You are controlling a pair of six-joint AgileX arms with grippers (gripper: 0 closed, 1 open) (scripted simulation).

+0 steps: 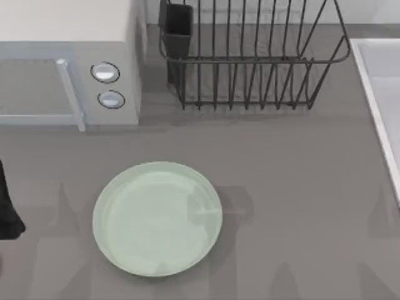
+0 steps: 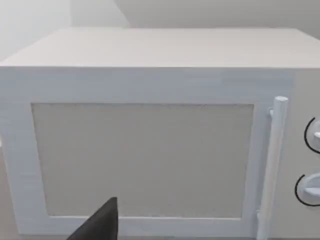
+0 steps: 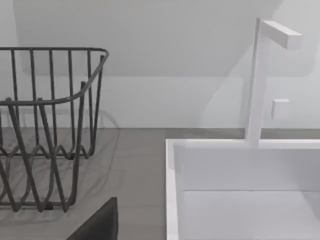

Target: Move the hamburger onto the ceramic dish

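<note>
A mint-green dish (image 1: pixel 157 219) sits bare on the grey counter (image 1: pixel 300 187), left of centre, in front of a white microwave (image 1: pixel 69 75) whose door is closed. Where the hamburger is cannot be told; it may be behind that door. The left arm (image 1: pixel 7 209) waits at the counter's left edge, its gripper (image 2: pixel 100 226) facing the microwave's front and near the upright door handle (image 2: pixel 272 165). The right gripper (image 3: pixel 97 223) hangs at the right side, between a wire rack (image 3: pixel 45 125) and a white sink (image 3: pixel 240 190). Whether either gripper is open or closed cannot be told. The task appears to be at its opening step, with nothing yet on the dish. The next move likely calls for the left arm to find and reach the hamburger, perhaps by pulling the handle first.
</note>
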